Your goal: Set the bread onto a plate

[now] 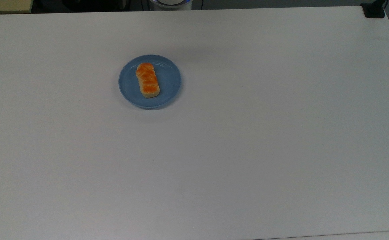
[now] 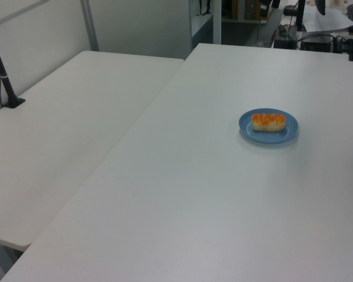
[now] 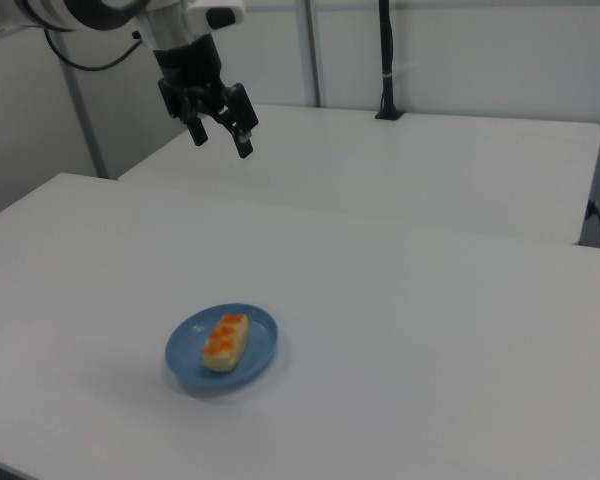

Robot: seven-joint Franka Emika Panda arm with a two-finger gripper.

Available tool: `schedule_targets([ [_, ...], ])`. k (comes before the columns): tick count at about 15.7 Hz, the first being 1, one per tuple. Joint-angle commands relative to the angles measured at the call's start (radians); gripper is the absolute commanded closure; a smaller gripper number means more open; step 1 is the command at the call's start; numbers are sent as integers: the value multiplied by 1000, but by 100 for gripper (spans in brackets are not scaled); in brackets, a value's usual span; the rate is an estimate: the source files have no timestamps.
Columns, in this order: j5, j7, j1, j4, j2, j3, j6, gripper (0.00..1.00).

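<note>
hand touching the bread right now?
Apart. The right view shows the hand open, raised high above the table, well clear of the bread lying on the plate.

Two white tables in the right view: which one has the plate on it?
The nearer table, the one across the foreground. The plate with the bread sits on it; the farther table, by the wall, carries a black pole. The open gripper hangs high.

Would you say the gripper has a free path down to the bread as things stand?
Probably yes. The gripper hangs open, high above the table, and the bread lies uncovered on the plate with nothing standing beside or over it.
</note>
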Motion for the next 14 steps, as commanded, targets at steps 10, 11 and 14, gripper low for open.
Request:
schedule_targets([
  [10,-14,-10,3,-34,-10,-13,-30,1],
  [11,-16,-10,7,-53,-2,-12,-19,1],
  [14,-16,5,11,-65,1,-10,-18,1],
])
